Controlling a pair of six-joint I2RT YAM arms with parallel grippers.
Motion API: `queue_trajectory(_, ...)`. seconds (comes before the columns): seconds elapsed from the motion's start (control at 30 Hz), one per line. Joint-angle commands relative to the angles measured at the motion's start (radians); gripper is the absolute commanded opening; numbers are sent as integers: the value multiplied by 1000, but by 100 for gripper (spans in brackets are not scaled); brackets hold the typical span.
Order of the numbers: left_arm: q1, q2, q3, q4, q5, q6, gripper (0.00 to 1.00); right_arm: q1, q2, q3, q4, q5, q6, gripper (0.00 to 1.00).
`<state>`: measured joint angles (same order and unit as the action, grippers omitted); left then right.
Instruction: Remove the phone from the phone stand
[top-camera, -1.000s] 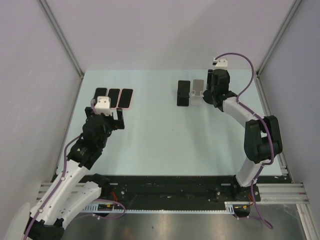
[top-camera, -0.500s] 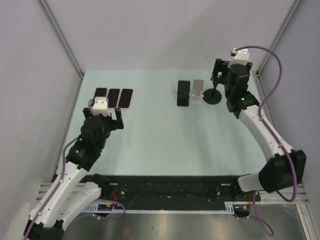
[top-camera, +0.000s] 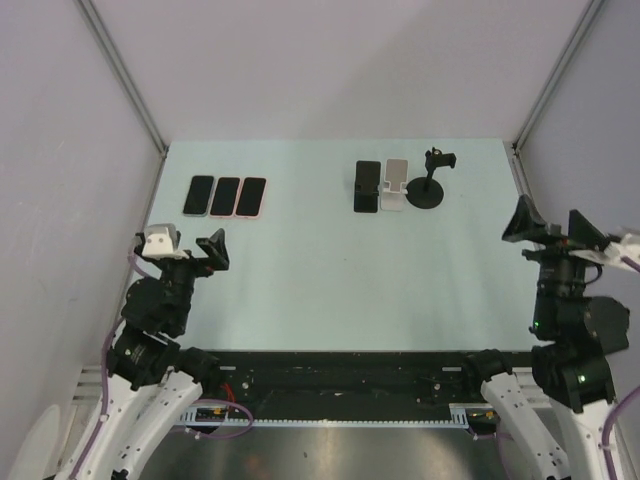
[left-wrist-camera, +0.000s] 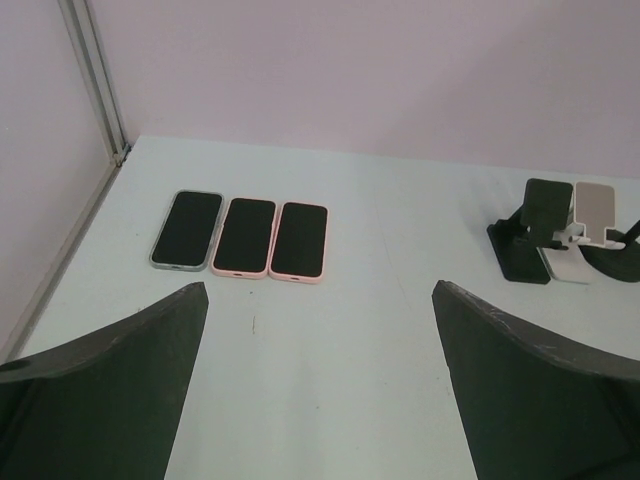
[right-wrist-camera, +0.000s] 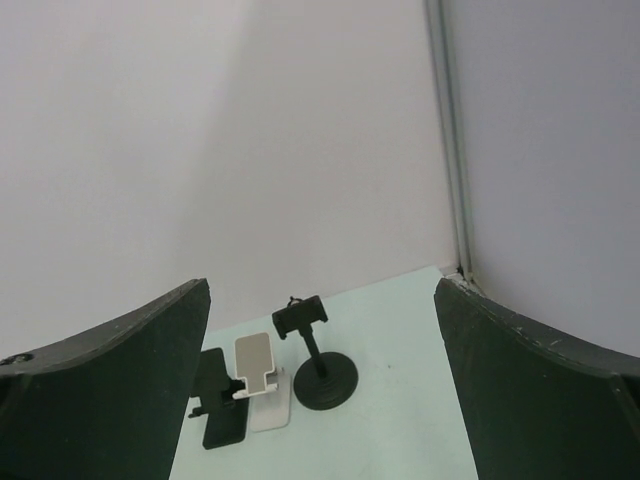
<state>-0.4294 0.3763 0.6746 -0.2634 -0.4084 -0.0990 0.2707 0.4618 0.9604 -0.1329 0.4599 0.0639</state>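
The left pincer (top-camera: 178, 250) hangs spread wide and holds nothing over the near left corner of the table (top-camera: 320, 290). The right pincer (top-camera: 553, 228) is just as wide and holds nothing off the near right edge. Only the right has drawn back: a second ago it was at the far end against the round-based stand (top-camera: 430, 186), and the left has hardly moved. Well beyond the left pincer, three phones (top-camera: 226, 196) lie flat in a row, side by side, at the far left. Right of centre at the far end stand the black stand (top-camera: 367, 187), the white stand (top-camera: 395, 186) just beside it, then the round-based stand with its clamp on a post. All are where they were. The white stand's grey plate shows in full, but I cannot tell whether the black stand's dark plate carries anything.
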Motion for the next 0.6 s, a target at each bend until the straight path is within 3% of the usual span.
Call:
queue_trajectory(0.0, 8, -106, -59, 44, 10, -54, 100, -1, -147, -64, -120, 42, -62, 100)
queue_trajectory(0.33, 9, -275, -150, 158, -6, -25, 100, 1, -431, -328, -257, -33, -12, 100)
queue_trajectory(0.57, 41, -252, -158, 187, -24, -16, 100, -2, -430, -356, -251, -20, -13, 100)
